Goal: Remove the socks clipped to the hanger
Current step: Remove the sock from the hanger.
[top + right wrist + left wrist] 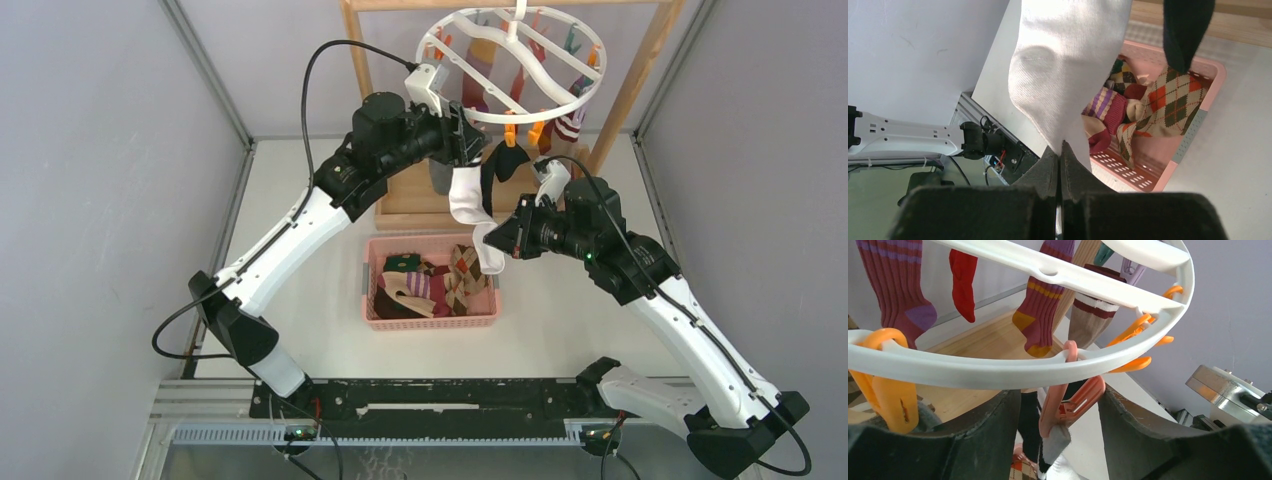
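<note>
**Right gripper (pixel 1062 150) pinches white sock (pixel 1063 75), clip not yet released**

Left gripper (pixel 1055 407) stands open astride the salmon clip (pixel 1070 400) on the hanger (pixel 998 371) rim, where the limp, smooth sock hangs. Several socks (pixel 425 288) lie in the pink basket (pixel 430 322); a maroon sock (pixel 895 285), a red sock (pixel 964 282) and others hang clipped.

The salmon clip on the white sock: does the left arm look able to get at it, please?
Probably yes: jaws of the left arm stand open either side of the salmon clip, below the hanger, with nothing between.
</note>
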Robot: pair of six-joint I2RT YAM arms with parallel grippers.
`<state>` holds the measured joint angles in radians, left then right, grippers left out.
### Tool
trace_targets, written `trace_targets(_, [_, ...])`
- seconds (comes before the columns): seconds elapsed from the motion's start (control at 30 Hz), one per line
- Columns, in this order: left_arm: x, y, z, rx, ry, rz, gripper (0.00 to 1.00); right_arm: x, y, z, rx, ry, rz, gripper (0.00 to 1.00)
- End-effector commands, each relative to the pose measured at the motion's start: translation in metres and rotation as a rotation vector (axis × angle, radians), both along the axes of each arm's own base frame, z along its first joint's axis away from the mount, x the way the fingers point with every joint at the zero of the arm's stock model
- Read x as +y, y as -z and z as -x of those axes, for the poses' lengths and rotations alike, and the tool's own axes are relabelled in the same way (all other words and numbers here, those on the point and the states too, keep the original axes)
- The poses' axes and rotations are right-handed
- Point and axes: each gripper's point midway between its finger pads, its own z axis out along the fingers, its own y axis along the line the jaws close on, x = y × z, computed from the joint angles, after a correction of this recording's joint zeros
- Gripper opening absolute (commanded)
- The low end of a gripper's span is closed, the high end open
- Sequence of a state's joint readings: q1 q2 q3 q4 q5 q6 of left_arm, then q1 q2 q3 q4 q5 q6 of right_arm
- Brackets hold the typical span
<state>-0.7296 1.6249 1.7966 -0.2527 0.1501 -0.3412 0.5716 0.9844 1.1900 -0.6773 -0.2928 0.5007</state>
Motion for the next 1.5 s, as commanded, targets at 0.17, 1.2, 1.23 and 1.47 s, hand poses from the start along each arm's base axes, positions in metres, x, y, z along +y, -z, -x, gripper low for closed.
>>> trace_targets(0.17, [0.006, -0.043, 0.009, -0.077, 0.017, 0.083, 0.64, 0.004, -0.008, -0.002, -0.036, -0.010, -0.016, 0.00])
trace_targets(1.2, [0.001, -0.041, 0.002, -0.067, 0.012, 0.074, 0.55, 0.007, 0.001, -0.001, -0.014, -0.036, 0.004, 0.00])
trace_targets(1.23, [0.001, -0.040, 0.001, -0.064, 0.009, 0.072, 0.54, 0.008, 0.001, -0.001, -0.014, -0.037, 0.003, 0.00])
trace_targets(1.47, [0.002, -0.038, 0.001, -0.057, 0.006, 0.062, 0.18, 0.008, 0.006, 0.000, -0.004, -0.037, -0.003, 0.00])
